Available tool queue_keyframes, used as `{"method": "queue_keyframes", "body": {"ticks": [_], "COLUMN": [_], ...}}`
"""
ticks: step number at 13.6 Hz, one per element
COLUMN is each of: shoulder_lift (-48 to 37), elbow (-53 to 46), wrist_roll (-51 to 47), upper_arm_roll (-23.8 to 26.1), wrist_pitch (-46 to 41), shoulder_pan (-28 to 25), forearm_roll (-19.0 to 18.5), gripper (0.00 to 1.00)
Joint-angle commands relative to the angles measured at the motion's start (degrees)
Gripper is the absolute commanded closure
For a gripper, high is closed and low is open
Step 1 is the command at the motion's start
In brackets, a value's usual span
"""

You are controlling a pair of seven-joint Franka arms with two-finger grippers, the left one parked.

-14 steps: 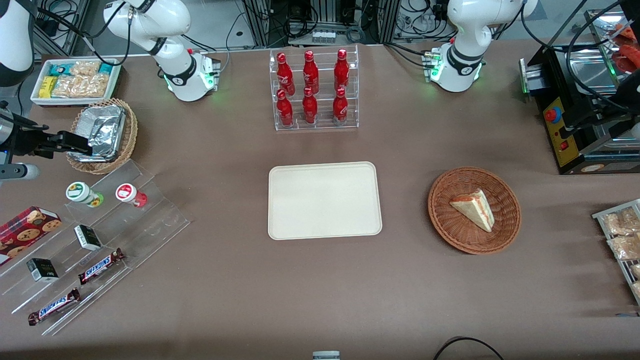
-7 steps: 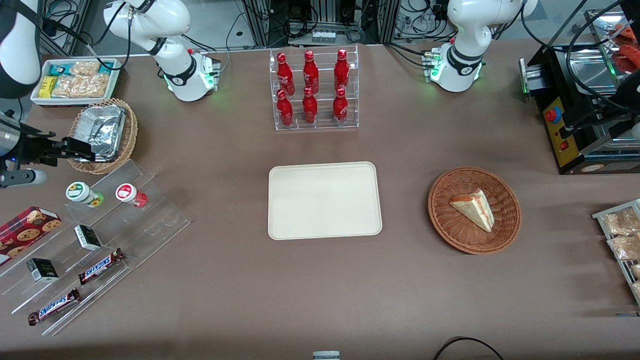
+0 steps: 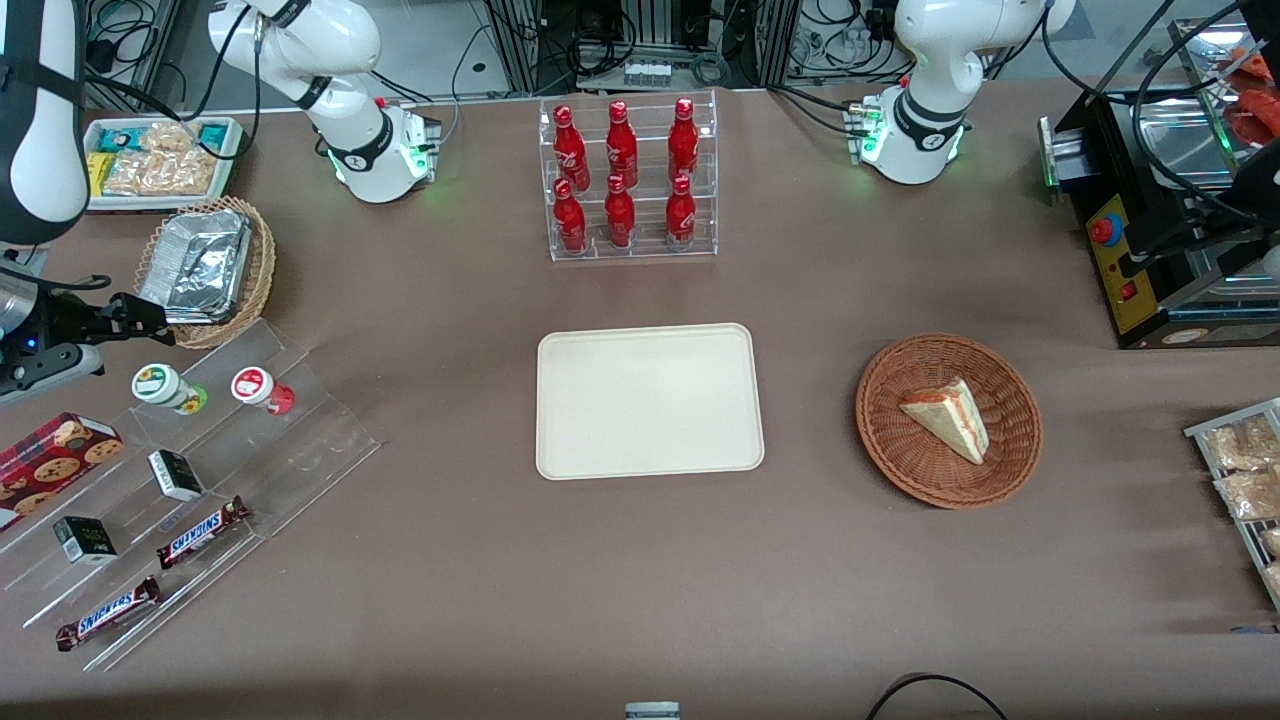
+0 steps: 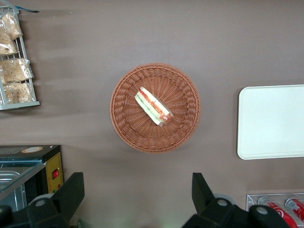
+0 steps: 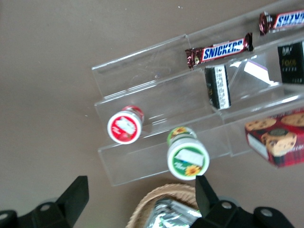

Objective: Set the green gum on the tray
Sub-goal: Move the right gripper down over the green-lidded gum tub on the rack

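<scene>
The green gum (image 3: 163,386) stands on the top step of a clear acrylic stand (image 3: 200,480) at the working arm's end of the table, beside the red-lidded gum (image 3: 258,389). It also shows in the right wrist view (image 5: 188,156), with the red-lidded gum (image 5: 125,127) beside it. My gripper (image 3: 140,320) hangs open and empty above the wicker basket's edge, a little farther from the front camera than the green gum. The cream tray (image 3: 648,400) lies bare at the table's middle; it also shows in the left wrist view (image 4: 273,121).
A wicker basket with foil (image 3: 205,270) sits just under the gripper. Snickers bars (image 3: 200,532) and small dark boxes (image 3: 175,474) fill the stand's lower steps, and a cookie box is on the top step. A cola bottle rack (image 3: 628,180) and a sandwich basket (image 3: 948,420) stand farther along.
My gripper has moved nearer the front camera, from over the foil basket to its edge close to the green gum.
</scene>
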State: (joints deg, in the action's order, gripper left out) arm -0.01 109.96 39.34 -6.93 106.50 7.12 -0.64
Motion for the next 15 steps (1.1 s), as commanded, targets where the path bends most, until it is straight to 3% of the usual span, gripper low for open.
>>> {"method": "queue_keyframes", "body": {"ticks": [1,8,15], "shoulder_lift": [-1.04,-0.43,1.16], "elbow": [4.03,11.06,14.67], "wrist_roll": [8.44,19.45,19.81], "upper_arm_roll": [0.16,-0.1,-0.1], "wrist_pitch": [5.29,15.57,21.38], "shoulder_pan": [1.66,5.61,6.41], "forearm_roll": [-0.76,-0.06,0.9], "gripper": [0.0,0.0,0.0]}}
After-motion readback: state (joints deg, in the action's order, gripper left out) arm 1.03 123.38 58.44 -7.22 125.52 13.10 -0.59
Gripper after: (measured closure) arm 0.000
